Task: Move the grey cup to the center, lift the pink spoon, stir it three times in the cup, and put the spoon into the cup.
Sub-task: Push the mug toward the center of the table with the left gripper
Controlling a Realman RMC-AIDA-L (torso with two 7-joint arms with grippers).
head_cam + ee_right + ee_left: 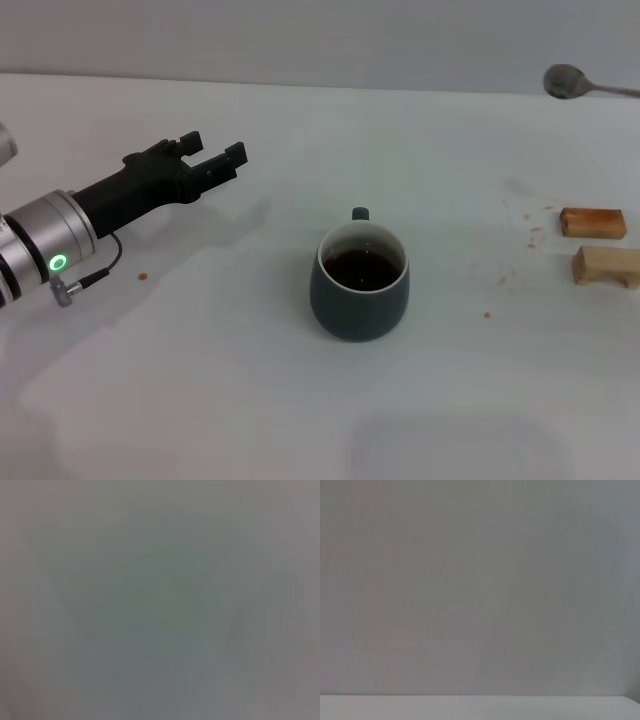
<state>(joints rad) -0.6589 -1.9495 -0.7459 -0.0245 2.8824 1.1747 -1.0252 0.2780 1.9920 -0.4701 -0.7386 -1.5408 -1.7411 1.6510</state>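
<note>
**benchbot_77:** So where's everything sitting right now?

**me:** The grey cup [359, 283] is about mid-frame in the head view, a bit below centre, upright, dark brown liquid inside, little loop handle pointing toward the back of the table [200, 400]. My left gripper [212, 152] is in the upper left of the frame, well apart from the cup, fingers spread with nothing between them. The pink spoon [575, 82] is way up in the upper right corner. I only see the grey metal bowl and a bit of neck; the handle runs off the edge. It looks like it's up off the table, so I'd guess my right gripper has it, but that gripper isn't in any view. Both wrist views show nothing useful.

**benchbot_77:** What worries you from here?

**me:** Mostly the liquid. If the spoon comes down off-centre it could clip the rim and nudge or tip the cup. Stirring 3 times too wide or too fast could slosh it over the side, and there are already brown specks on the table near the 2 wooden blocks [598, 245] at the right edge. Also a slim spoon held by the handle can pivot in the grip once the bowl drags through liquid. And my left arm should stay clear of the spoon's path.
</note>
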